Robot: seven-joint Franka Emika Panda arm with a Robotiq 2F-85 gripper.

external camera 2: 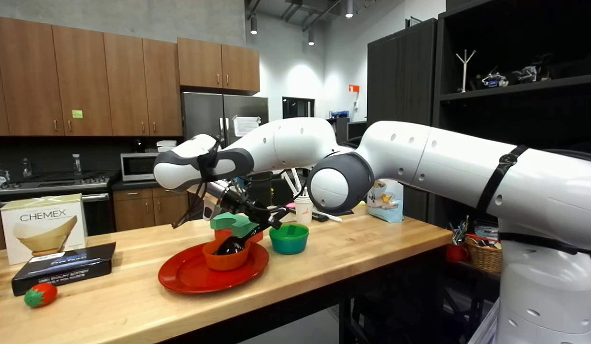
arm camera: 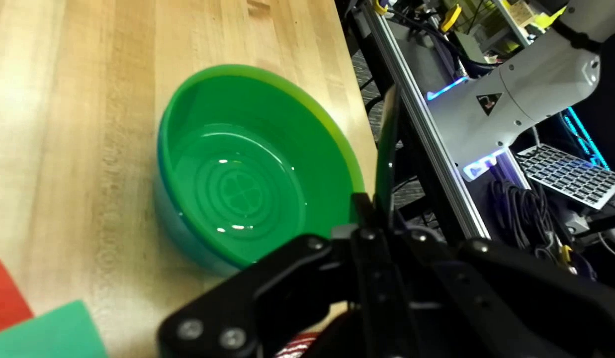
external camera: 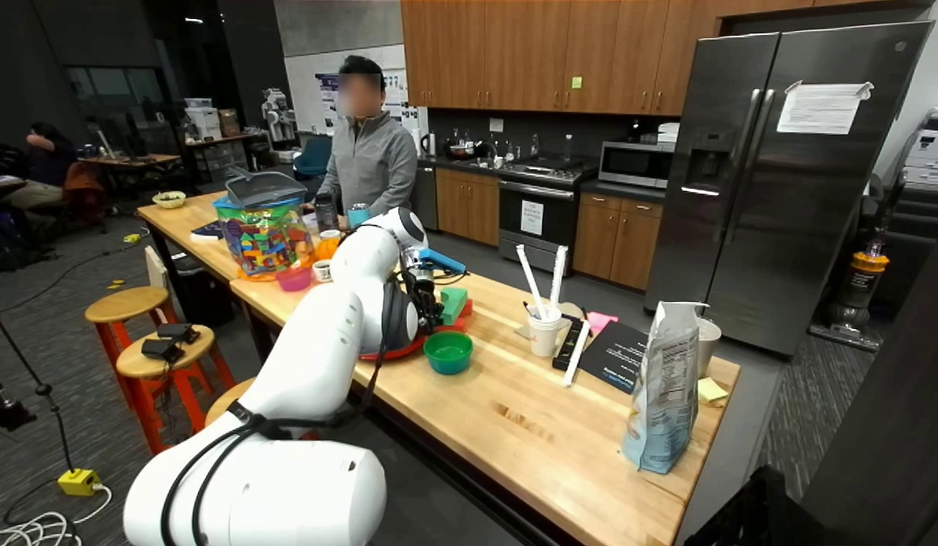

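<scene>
Gripper [arm camera: 379, 219] pinching the black ladle [external camera 2: 231, 246], I had seemingly finished grasping, its head unlifted in the orange bowl [external camera 2: 226, 262].

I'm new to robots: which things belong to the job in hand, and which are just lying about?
Probably the job's: black gripper; glossy black ladle it grips; round orange bowl around the ladle's head; flat red plate beneath; round green bowl, perhaps.

Probably lying about: white Chemex box; silver-blue bag.

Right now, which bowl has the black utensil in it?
The orange bowl: only this one stands on the red plate, with the utensil reaching into it. The green bowl, beside the plate, is empty.
</scene>
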